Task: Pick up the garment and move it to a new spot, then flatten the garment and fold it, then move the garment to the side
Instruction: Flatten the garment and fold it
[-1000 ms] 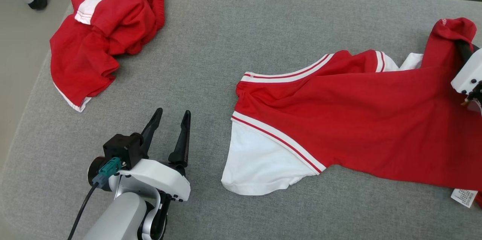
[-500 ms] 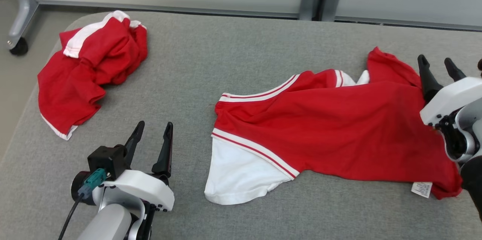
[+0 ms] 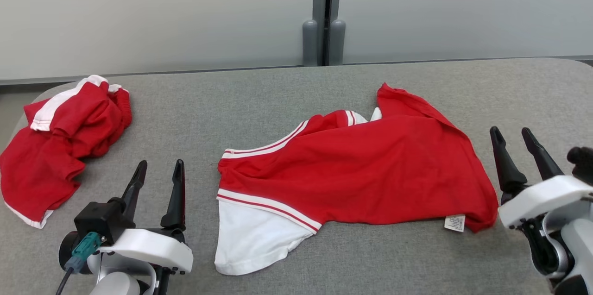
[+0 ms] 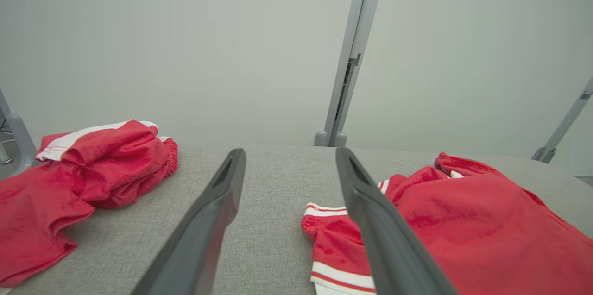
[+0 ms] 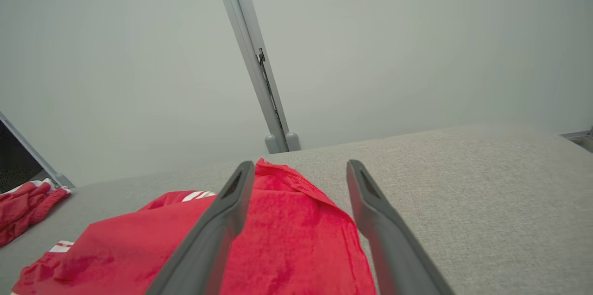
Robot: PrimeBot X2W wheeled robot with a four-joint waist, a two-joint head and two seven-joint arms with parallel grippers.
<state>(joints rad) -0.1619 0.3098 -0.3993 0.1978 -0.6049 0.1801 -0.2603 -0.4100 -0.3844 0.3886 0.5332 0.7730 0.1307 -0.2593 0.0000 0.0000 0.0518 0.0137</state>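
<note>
While a second red garment (image 3: 60,142) lies crumpled at ten o'clock, well apart, the red-and-white garment (image 3: 361,170) lies central on the grey fabric tabletop (image 3: 259,96), before a pale wall (image 3: 139,12) and grey post (image 3: 324,12). Its long axis runs nine to three, white sleeve (image 3: 250,239) toward seven. Left fingers (image 3: 177,188) at eight and right fingers (image 3: 505,160) at four stand spread, empty.

White label (image 3: 454,222) on the red garment (image 3: 370,170): print too small, illegible.

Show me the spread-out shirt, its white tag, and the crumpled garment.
spread-out shirt (image 3: 370,170), head view, middle of red body
white tag (image 3: 454,222), head view, centre of label
crumpled garment (image 3: 69,142), head view, red bulk
</note>
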